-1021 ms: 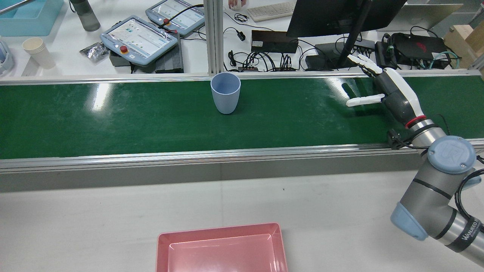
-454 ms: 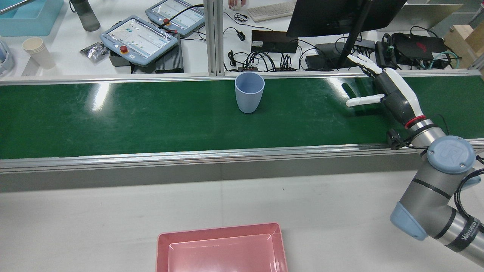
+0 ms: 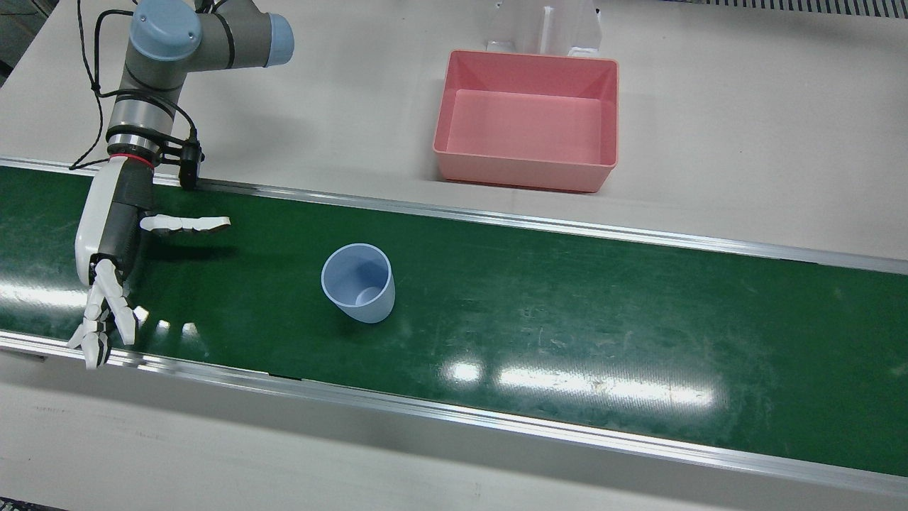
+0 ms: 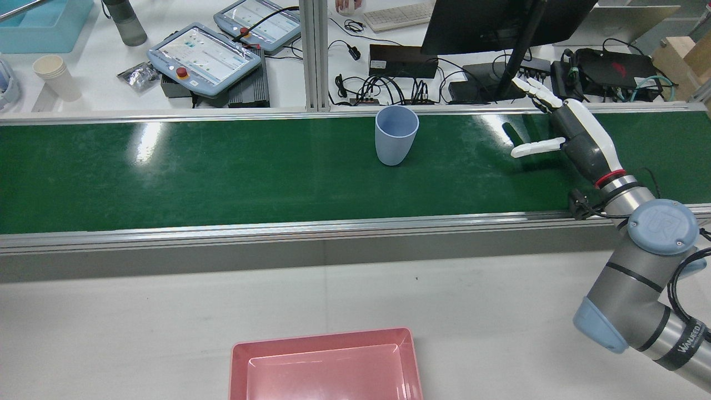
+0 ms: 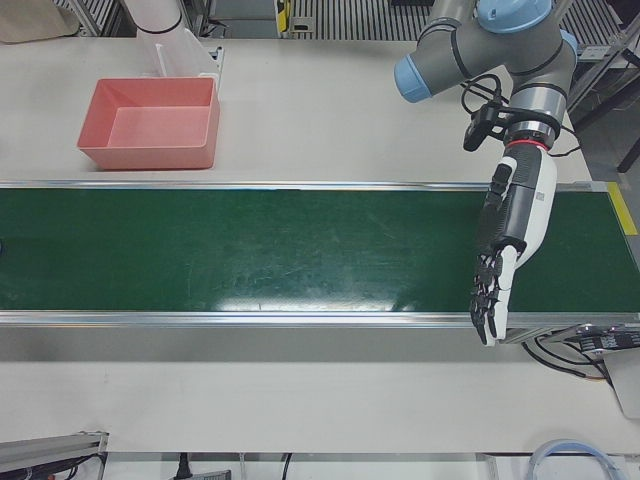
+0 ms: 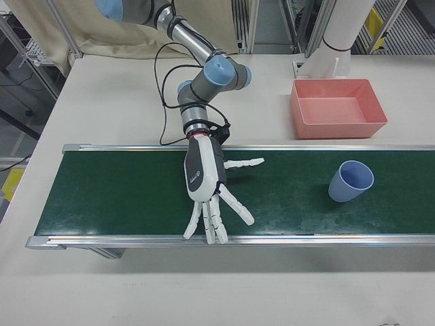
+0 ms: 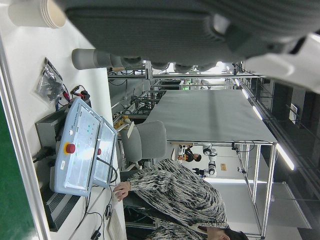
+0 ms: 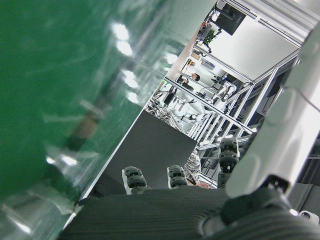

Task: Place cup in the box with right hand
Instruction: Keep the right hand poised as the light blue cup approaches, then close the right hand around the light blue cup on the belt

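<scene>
right hand [image 4: 577, 136] spread wide over the belt, holding nothing; cup still loose, box empty.

fingers [image 6: 216, 221] fanned out toward the belt's far rail, thumb [image 3: 186, 224] stuck out sideways toward the cup [image 4: 396, 135]. the cup stands upright, mouth up, on the green conveyor belt [image 3: 567, 312], well apart from the hand with bare belt between them; it sits nearer the far rail than the robot's side. pink box [image 3: 528, 124] waits on the white table on the robot's side, nothing in it. risks, as judged: if the belt carries the cup, a late or early closure will miss or clip it; the outstretched thumb could knock the rim and tip the light cup over; the tapered wall may slip up out of a loose grasp. left hand [image 5: 505, 240] idle over the other end, fingers extended, empty.
</scene>
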